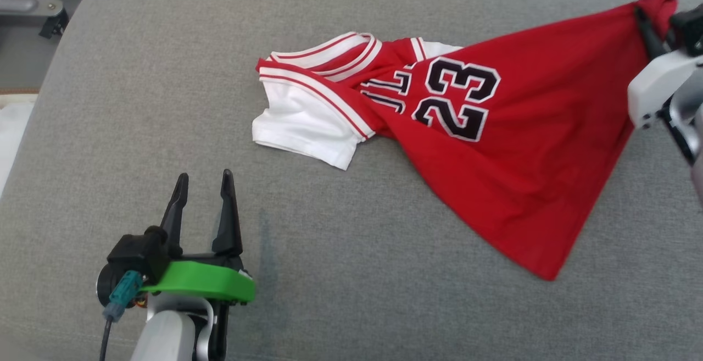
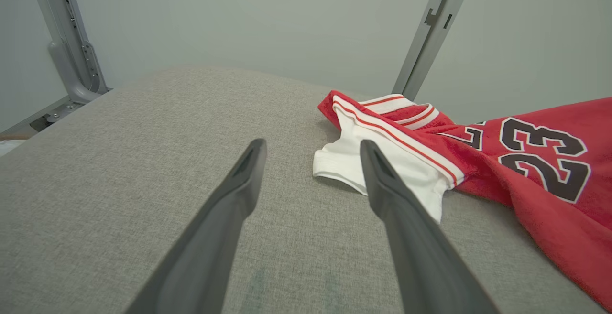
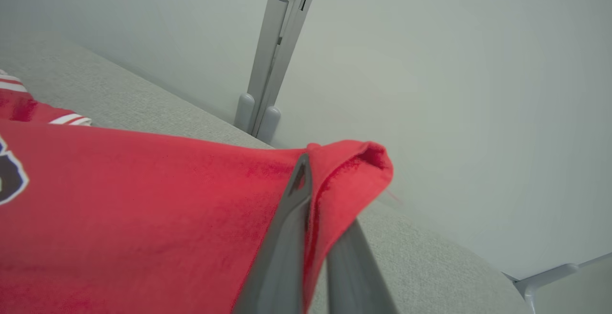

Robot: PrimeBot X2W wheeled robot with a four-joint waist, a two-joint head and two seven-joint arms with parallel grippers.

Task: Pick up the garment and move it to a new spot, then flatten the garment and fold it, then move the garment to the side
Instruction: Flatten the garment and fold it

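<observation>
- The red basketball jersey (image 1: 494,174) carries a large black "23" (image 1: 456,100) outlined in white. Beside the number are black letters half swallowed by a fold; they cannot be read whole.
- In the head view the jersey stretches across the gray upholstered cushion (image 1: 351,295) from the centre toward 2 o'clock. Its striped collar and white sleeve (image 1: 302,125) lie bunched at the centre, and one loose hem corner points toward 5 o'clock.
- The right gripper (image 1: 645,20) sits at 2 o'clock in the head view, its fingers pressed together on the far hem corner, with the cloth pulled taut up to it.
- The right wrist view gives the close look the head view lacks: red hem folded over and pinched between the two dark fingers, raised above the cushion, with a gray metal post (image 3: 277,46) at 12 o'clock against a pale wall.
- The left gripper (image 1: 204,176) is at 7 o'clock in the head view, fingers spread and holding nothing, well apart from the jersey.
- The left wrist view looks low along the cushion, with the white sleeve just past the tip of the right-hand finger toward 1 o'clock, the "23" at 3 o'clock, and the pale wall behind.
</observation>
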